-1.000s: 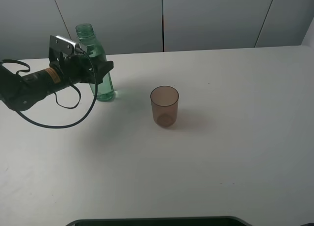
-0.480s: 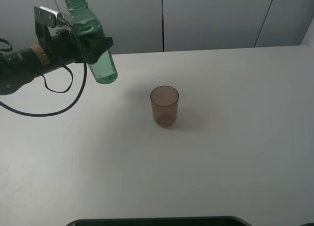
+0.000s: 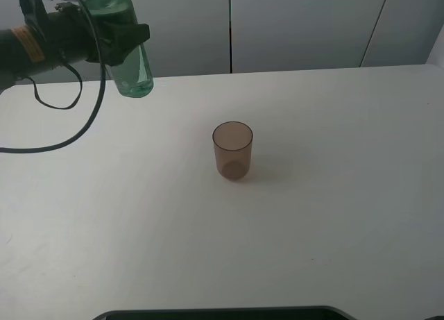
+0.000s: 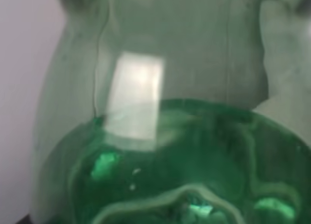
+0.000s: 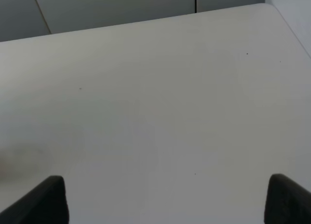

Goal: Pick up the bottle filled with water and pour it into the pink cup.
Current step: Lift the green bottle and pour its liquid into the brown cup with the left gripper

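The white desk [image 3: 333, 216] fills most of the high view, with grey wall panels [image 3: 298, 25] behind its far edge. A dark strip [image 3: 222, 313] runs along the near edge.

The left arm [image 3: 35, 42] reaches in from the far left, level with the wall, and a black cable [image 3: 92, 115] hangs from it in a loop over the desk.

The bottle [image 3: 135, 77] is in the air at the far left, clear of the desk. It is tilted, with its base down and toward the middle and its neck up and away, cut off by the top of the view. In the left wrist view the bottle [image 4: 170, 136] fills nearly the whole picture. Its green wall is blurred, and the deeper green part lies nearest the camera.

The cup [image 3: 232, 150] stands upright near the middle of the desk, well apart from the bottle, nearer the camera and to its right. Its wall is translucent brownish pink and its base looks darker.

The left hand [image 3: 123, 35] is clamped on the middle of the bottle's body, with black fingers on either side.

The right hand [image 5: 165, 204] does not show in the high view. Its wrist view shows two dark fingertips [image 5: 43, 199] wide apart above bare desk, holding nothing.
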